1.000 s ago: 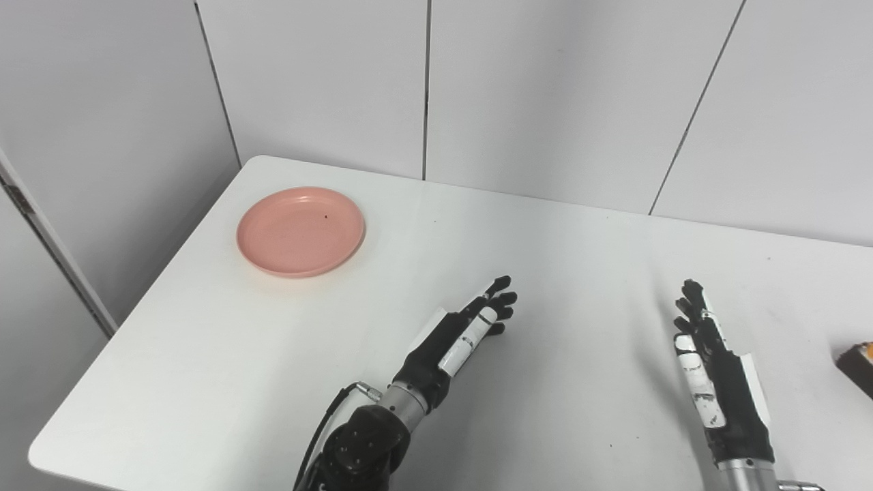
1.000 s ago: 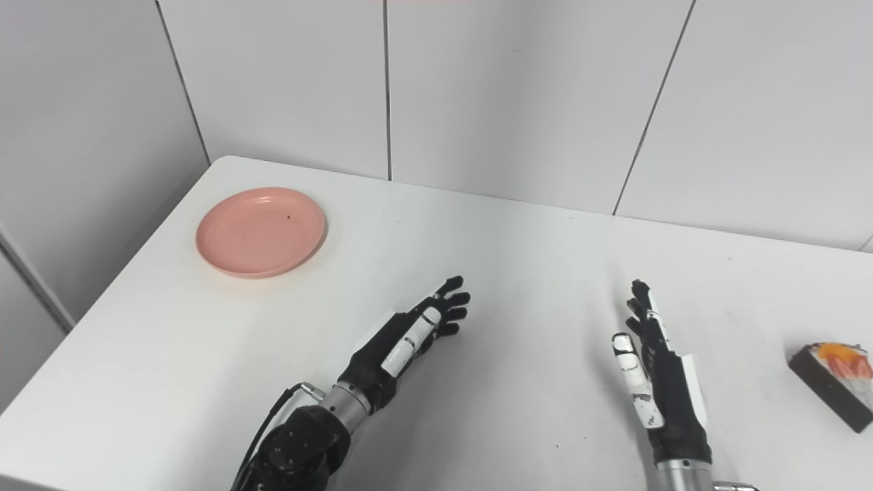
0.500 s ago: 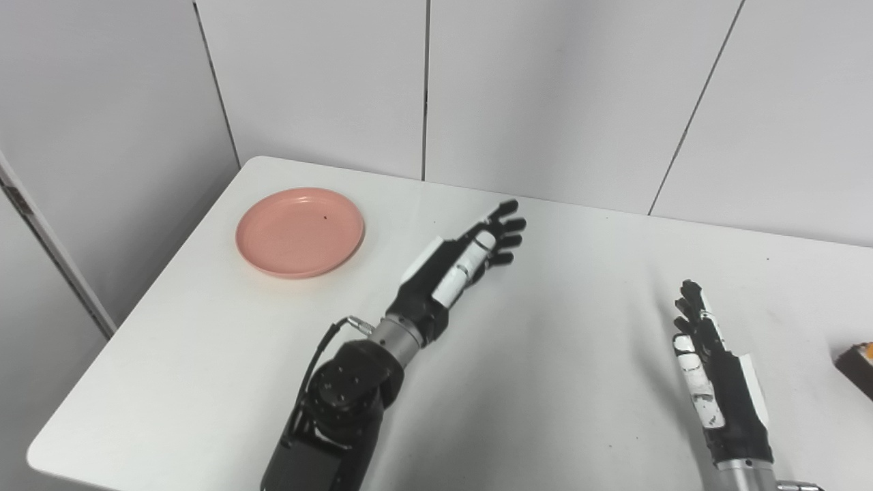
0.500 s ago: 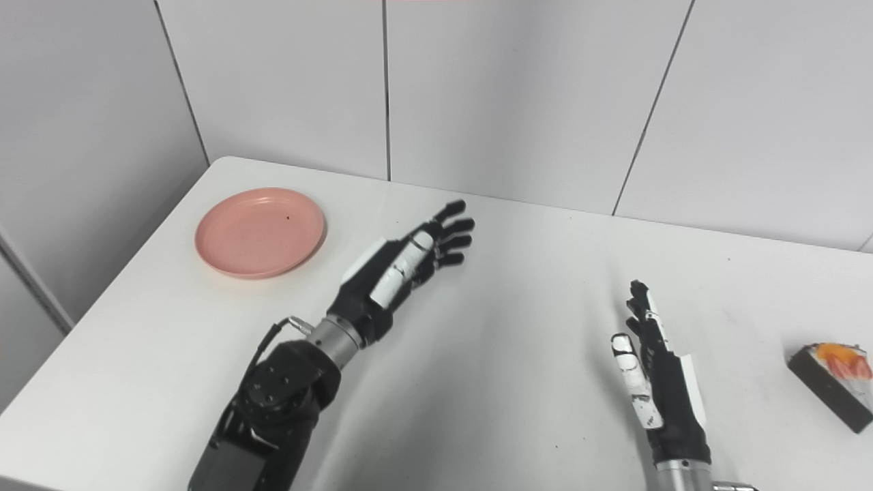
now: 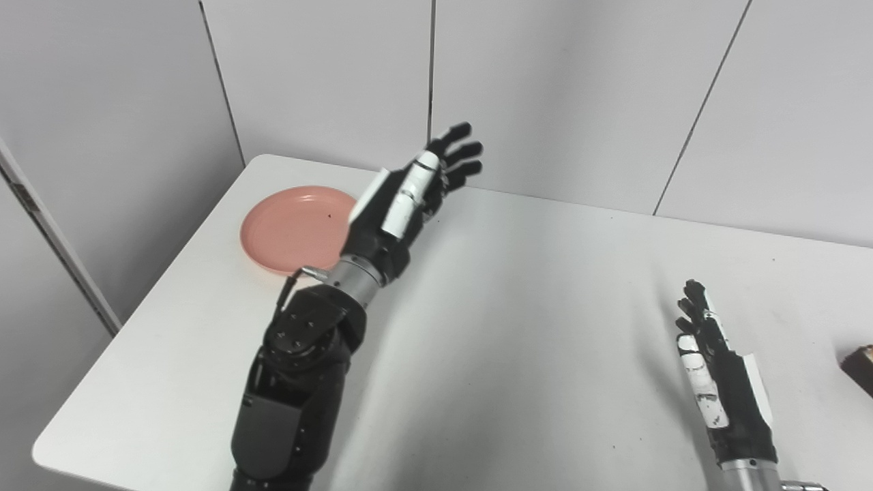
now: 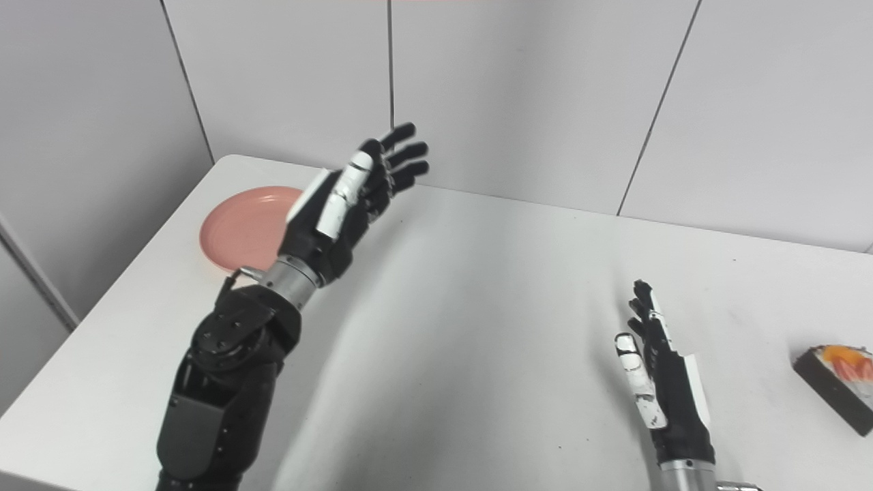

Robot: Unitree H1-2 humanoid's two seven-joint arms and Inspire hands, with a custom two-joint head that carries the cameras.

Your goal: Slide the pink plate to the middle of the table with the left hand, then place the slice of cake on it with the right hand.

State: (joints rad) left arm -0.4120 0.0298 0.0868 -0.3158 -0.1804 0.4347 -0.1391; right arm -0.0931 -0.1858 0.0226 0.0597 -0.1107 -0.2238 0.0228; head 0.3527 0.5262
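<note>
Right eye view: white table (image 6: 491, 327), grey panelled wall (image 6: 545, 88); both hands spread, empty.

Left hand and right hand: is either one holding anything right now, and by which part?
Nothing is held. The left hand is raised with fingers spread, near the pink plate. The right hand is open, apart from the slice of cake.

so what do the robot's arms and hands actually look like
Both hands are black with white panels. The left hand has a white plate along its back and white thumb segments, then a silver metal wrist collar and a bulky glossy black forearm with round bolted joint covers. A thin black cable with a metal plug loops out at that wrist. The right hand matches: black fingers, white thumb, white side plate, silver wrist.
</note>
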